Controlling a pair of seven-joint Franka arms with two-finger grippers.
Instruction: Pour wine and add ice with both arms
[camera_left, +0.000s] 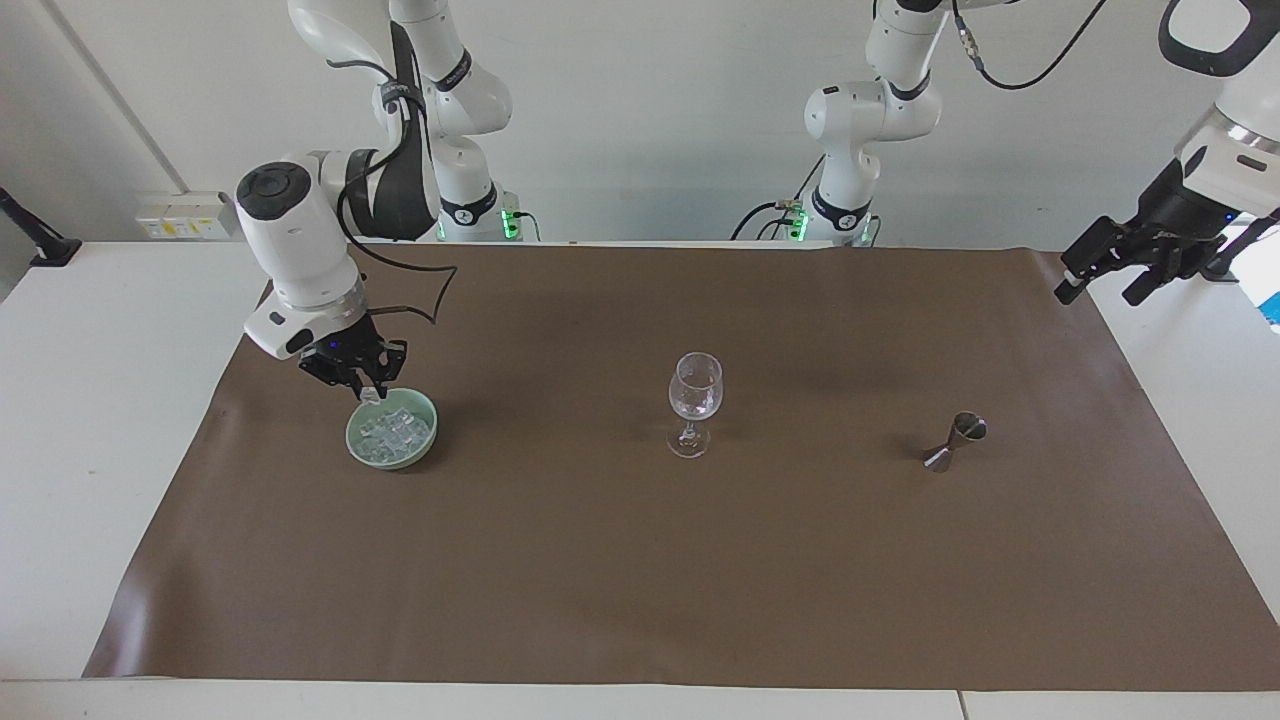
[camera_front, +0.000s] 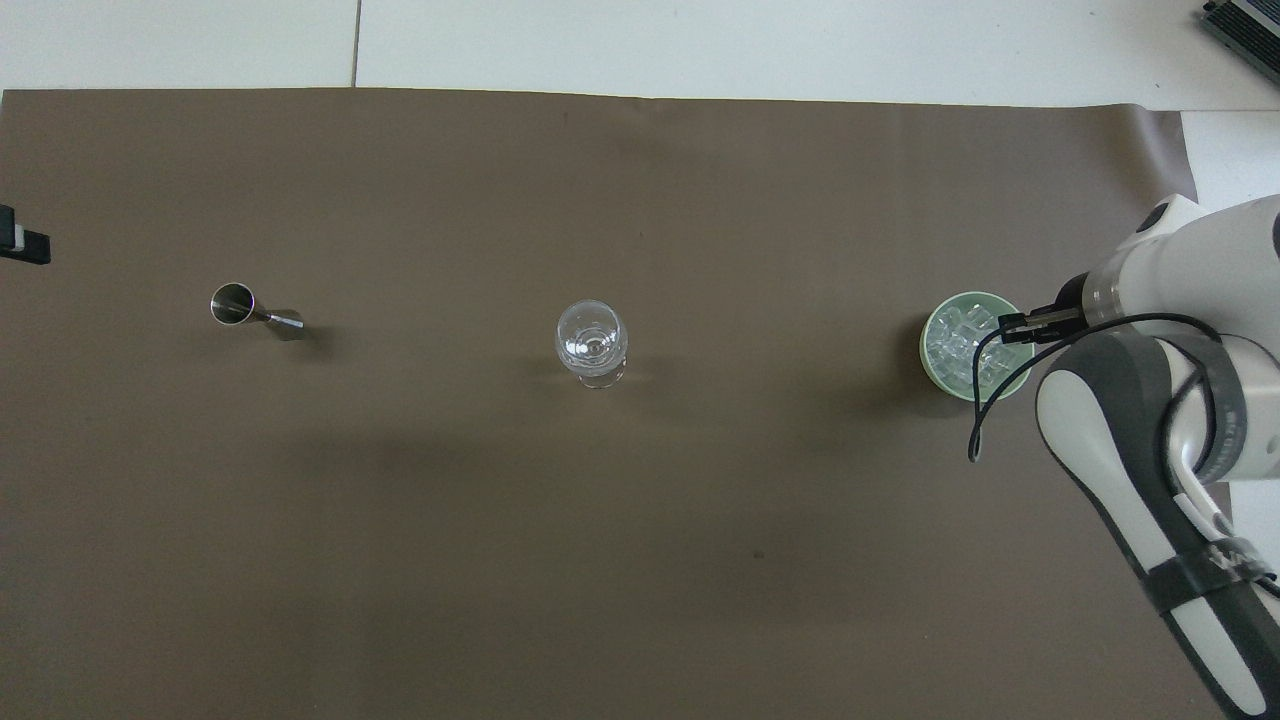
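The right hand (camera_left: 371, 392) hung just over the green bowl (camera_left: 357, 446), pinched shut on what looked like one cube of the ice (camera_left: 395, 432). The wine glass (camera_left: 694, 401) appeared empty. The left hand (camera_left: 1100, 273) was moving, open, at the worktop's edge, the measuring cup (camera_left: 955, 440) untouched.

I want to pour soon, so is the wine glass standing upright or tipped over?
Upright: the wine glass stands on its foot on the brown mat, bowl above stem.
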